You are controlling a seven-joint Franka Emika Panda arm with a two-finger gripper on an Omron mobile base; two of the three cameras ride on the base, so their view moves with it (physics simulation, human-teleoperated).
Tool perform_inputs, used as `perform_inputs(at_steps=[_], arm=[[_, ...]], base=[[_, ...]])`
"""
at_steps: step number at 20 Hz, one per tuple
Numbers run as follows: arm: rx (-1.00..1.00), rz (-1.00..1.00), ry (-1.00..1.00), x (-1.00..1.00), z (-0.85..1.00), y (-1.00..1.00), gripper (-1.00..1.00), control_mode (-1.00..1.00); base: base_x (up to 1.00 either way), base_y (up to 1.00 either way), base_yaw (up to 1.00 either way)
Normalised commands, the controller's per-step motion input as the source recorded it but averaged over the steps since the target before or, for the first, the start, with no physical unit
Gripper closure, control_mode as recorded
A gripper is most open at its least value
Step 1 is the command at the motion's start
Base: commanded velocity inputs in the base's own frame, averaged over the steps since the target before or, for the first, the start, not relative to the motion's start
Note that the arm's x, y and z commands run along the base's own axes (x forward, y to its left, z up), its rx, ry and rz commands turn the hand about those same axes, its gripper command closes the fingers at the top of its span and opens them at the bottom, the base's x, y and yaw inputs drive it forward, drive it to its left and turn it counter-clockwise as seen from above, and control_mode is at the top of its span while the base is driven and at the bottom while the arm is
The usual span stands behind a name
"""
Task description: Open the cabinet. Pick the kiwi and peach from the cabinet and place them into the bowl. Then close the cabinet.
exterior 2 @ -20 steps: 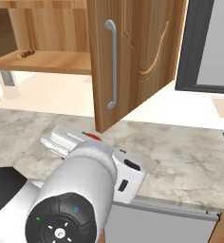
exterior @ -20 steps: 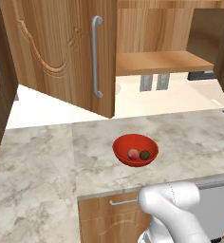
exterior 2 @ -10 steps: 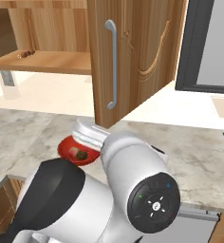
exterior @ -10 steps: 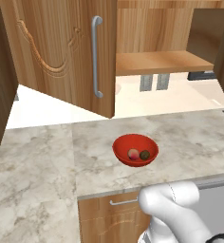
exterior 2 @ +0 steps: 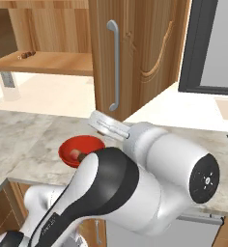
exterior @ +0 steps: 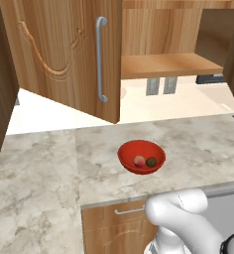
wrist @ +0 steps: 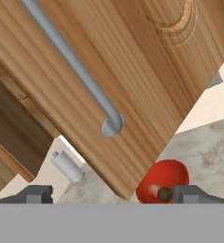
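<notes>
Cabinet (exterior: 64, 54): both carved doors are swung open; a long silver handle (exterior: 101, 59) is mounted on the near door, and the wooden shelf (exterior: 168, 63) inside is exposed.
Bowl (exterior: 141, 157): the red bowl is set on the marble tabletop (exterior: 44, 163), below and in front of the open door.
Peach (exterior: 138, 160): seen lying inside the bowl.
Kiwi (exterior: 151, 161): a small dark fruit is seen in the bowl, touching or just beside the peach.
Gripper (wrist: 111, 193): the jaws are held wide apart with nothing between them; it is pointed at the door's lower edge, with the bowl seen past one fingertip.
</notes>
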Motion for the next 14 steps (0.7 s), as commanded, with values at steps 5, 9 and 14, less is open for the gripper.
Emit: perform_inputs(at_steps=[5, 9, 14], arm=[[0.09, 0.13, -0.01, 0.35, -0.04, 0.0, -1.0, -1.0], [0.02, 0.07, -0.07, 0.4, -0.24, 0.0, -1.0, -1.0], [0.0, 0.04, -0.07, 0.4, -0.21, 0.0, -1.0, -1.0]], base=[[0.0, 0.0, 0.0], [0.0, 0.0, 0.0], [0.0, 0.0, 0.0]])
